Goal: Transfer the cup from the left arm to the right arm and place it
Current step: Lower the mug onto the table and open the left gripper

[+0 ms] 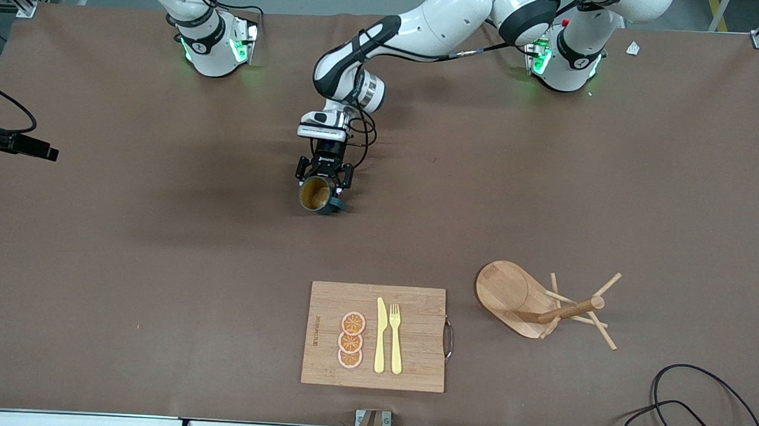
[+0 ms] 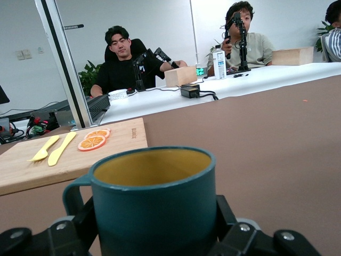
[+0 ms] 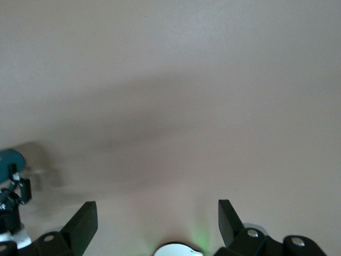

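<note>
Cup: small dark teal ribbed mug with a loop handle and a yellowish-brown inside (image 1: 316,194), standing on the brown table (image 1: 91,256) and held upright, mouth facing up, in the middle of the table.
Cup in left wrist view: teal wall and ochre inside (image 2: 154,197) fill the foreground, handle sticking out at one side.
Left gripper: black 2-finger gripper (image 1: 322,181) on the arm reaching from its base at the top of the front view; fingers clamped on the cup's sides, 1 on each flank.
Right gripper: (image 3: 157,213) seen from its own wrist camera and at the left edge of the front view, above bare brown table; its 2 black fingers (image 3: 82,221) stand wide apart with nothing between them. This arm is moving.
Cutting board: rectangular bamboo board with a metal handle (image 1: 413,306), nearer to the front camera than the cup.
On the board: 3 orange slices (image 1: 351,340) in a row, beside them a yellow plastic knife (image 1: 380,336) and a yellow plastic fork (image 1: 395,338) lying parallel.
Mug tree: wooden rack with an oval base and thin pegs (image 1: 543,306), beside the board toward the left arm's end of the table, standing upright on its base.
</note>
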Robot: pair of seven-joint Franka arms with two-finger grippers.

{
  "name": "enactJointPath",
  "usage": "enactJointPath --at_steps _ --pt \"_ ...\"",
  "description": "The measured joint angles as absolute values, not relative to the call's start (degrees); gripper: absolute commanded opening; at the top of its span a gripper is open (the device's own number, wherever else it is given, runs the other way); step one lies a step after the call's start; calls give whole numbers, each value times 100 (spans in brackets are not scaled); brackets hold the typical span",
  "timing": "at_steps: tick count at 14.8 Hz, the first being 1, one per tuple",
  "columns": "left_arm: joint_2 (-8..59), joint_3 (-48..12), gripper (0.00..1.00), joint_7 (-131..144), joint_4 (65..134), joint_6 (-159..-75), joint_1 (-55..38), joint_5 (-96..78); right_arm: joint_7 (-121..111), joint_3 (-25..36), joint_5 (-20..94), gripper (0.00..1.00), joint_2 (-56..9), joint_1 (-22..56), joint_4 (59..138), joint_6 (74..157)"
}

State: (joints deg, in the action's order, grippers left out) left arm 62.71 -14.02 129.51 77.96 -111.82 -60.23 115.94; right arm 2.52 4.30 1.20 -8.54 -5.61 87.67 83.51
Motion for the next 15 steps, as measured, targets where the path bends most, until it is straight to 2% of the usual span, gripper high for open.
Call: enactJointPath --at_steps 1,9,15 --pt "6271 -1403 99 12964 7794 -11147 -6054 11513 479 419 196 100 -868 -549 8803 8389" --pt "6242 -1495 100 12925 7702 -11102 -6249 10035 2595 349 521 100 -922 16 9197 8764" --pt "5535 -1585 100 12251 7598 -11102 -6165 7546 4251 325 628 100 -923 685 9787 9461"
